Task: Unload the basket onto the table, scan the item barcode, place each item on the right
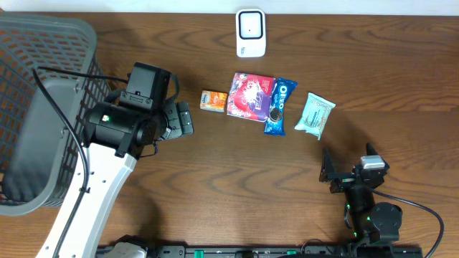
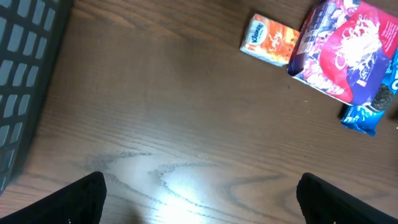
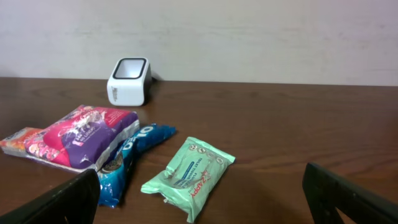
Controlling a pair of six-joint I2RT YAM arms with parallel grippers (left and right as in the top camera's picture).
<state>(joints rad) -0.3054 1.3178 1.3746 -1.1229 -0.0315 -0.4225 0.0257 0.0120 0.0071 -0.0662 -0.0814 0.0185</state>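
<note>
Four items lie in a row on the wooden table: a small orange tissue pack point(image 1: 214, 100), a purple and pink packet point(image 1: 250, 96), a blue Oreo pack point(image 1: 280, 106) and a green wipes pack point(image 1: 315, 114). The white barcode scanner point(image 1: 251, 33) stands behind them at the far edge. My left gripper point(image 1: 188, 118) hovers open just left of the orange pack point(image 2: 270, 40), holding nothing. At the near right, my right gripper point(image 1: 349, 159) is open and empty, facing the green pack point(image 3: 189, 174) and the scanner point(image 3: 129, 81).
A large grey mesh basket point(image 1: 43, 107) fills the left side, right beside the left arm. In the left wrist view, bare wood lies under the left gripper point(image 2: 200, 193). Bare table separates the right gripper point(image 3: 200, 186) from the items.
</note>
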